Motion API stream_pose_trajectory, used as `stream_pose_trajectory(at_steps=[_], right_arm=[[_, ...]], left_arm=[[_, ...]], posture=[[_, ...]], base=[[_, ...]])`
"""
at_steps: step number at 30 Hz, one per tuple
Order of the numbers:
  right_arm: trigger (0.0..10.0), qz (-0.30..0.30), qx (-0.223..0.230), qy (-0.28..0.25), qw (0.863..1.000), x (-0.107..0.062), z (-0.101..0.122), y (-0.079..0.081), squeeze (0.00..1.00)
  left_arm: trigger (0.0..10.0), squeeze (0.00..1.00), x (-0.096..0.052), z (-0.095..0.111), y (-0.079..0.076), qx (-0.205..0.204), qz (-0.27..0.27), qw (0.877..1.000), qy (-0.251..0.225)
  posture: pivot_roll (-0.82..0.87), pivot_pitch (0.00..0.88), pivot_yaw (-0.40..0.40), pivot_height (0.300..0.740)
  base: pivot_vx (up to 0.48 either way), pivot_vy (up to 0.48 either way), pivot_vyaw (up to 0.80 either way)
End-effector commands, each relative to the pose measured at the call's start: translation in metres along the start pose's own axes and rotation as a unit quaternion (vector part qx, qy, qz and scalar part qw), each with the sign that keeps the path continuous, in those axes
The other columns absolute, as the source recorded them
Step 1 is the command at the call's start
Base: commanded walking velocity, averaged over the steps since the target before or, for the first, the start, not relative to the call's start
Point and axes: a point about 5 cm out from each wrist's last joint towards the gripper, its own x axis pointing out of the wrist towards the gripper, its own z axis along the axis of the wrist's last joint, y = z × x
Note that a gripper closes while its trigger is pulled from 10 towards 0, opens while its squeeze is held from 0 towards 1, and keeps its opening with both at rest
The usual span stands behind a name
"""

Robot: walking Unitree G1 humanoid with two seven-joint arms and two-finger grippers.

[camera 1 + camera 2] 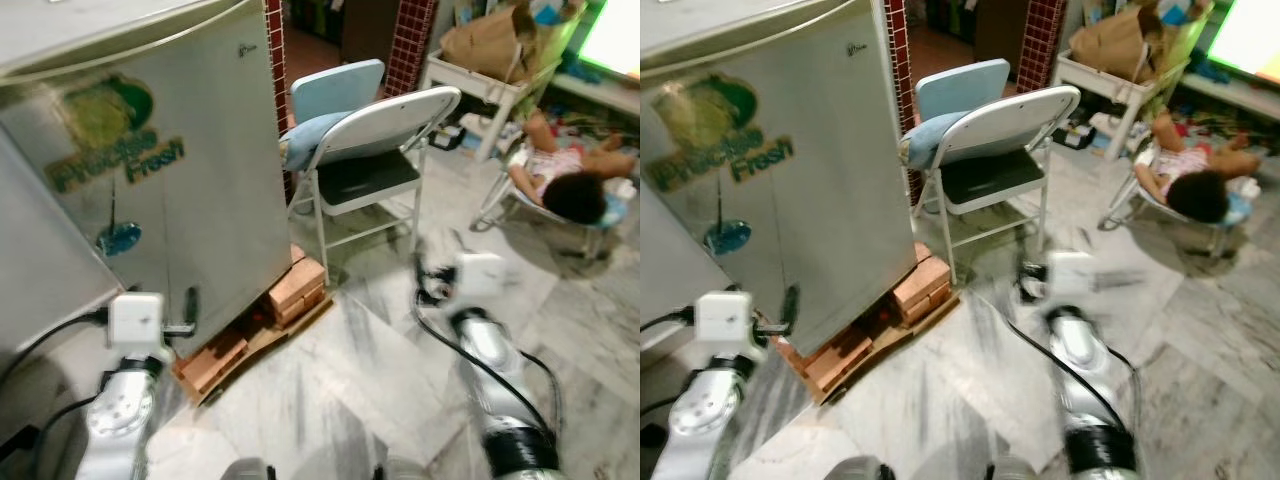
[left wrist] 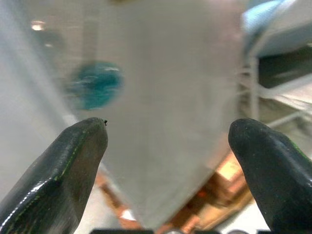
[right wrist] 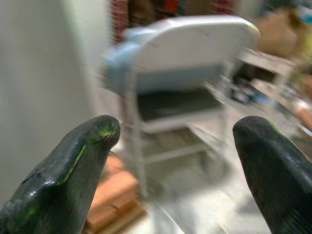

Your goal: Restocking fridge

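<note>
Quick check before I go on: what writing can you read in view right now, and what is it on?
"Fresh": green lettering on the front of the silver fridge, second line of its logo.
The larger green word above it starts with "P" but is too blurred to read.
A small dark mark near the fridge's top corner is too small to read.
The blue round sticker shows no legible text.

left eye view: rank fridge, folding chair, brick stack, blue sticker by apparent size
1. fridge, by far the largest.
2. folding chair.
3. brick stack.
4. blue sticker, smallest.
The fridge stands nearer the camera than the chair, which adds to its apparent size.
</note>
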Motion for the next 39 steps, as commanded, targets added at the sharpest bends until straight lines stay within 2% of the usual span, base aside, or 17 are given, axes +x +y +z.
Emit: stream_pose_trajectory(at_steps=[1, 4, 5, 8, 14, 24, 32, 39], right_arm=[[10.0, -0.009, -0.010, 0.008, 1.000, 0.001, -0.001, -0.010, 0.00], [10.0, -0.003, -0.003, 0.009, 1.000, 0.003, -0.001, -0.009, 0.00], [10.0, 0.018, 0.012, 0.003, 1.000, 0.005, 0.000, -0.004, 0.00], [10.0, 0.035, 0.013, 0.003, 0.999, 0.006, 0.001, 0.001, 0.00], [10.0, 0.037, 0.029, 0.003, 0.999, 0.004, -0.003, 0.006, 0.00], [10.0, 0.033, 0.049, -0.001, 0.998, 0.007, 0.001, 0.000, 0.00], [10.0, 0.038, 0.043, -0.003, 0.998, 0.008, 0.003, -0.003, 0.00], [10.0, 0.052, 0.038, -0.001, 0.998, 0.004, 0.001, 0.000, 0.00]], left_arm=[[10.0, 0.00, 0.000, 0.002, -0.004, 0.002, -0.003, 1.000, -0.007], [10.0, 0.00, 0.000, 0.003, -0.003, 0.004, -0.002, 1.000, -0.009], [10.0, 0.00, 0.001, 0.004, -0.002, 0.005, -0.001, 1.000, -0.011], [10.0, 0.00, 0.002, 0.004, -0.002, 0.007, -0.002, 1.000, -0.013], [10.0, 0.00, 0.004, 0.004, -0.006, 0.014, -0.018, 1.000, -0.011], [10.0, 0.00, 0.009, 0.006, -0.012, 0.020, -0.029, 0.999, -0.020], [10.0, 0.00, 0.009, 0.006, -0.017, 0.016, -0.032, 0.999, -0.023], [10.0, 0.00, 0.007, 0.006, -0.019, 0.014, -0.039, 0.999, -0.027]], posture=[[0.04, 0.038, 0.012, 0.740], [0.04, 0.038, 0.011, 0.740], [0.04, 0.040, 0.013, 0.740], [0.03, 0.044, 0.020, 0.740], [0.03, 0.034, 0.029, 0.740], [0.03, 0.046, 0.011, 0.740], [0.02, 0.054, 0.003, 0.740], [0.01, 0.059, -0.007, 0.740]], base=[[0.000, 0.480, 0.00], [0.000, 0.480, 0.00], [0.000, 0.480, 0.00], [0.000, 0.480, 0.00], [0.000, 0.480, 0.00], [0.000, 0.480, 0.00], [0.000, 0.463, -0.48], [0.000, 0.000, -0.48]])
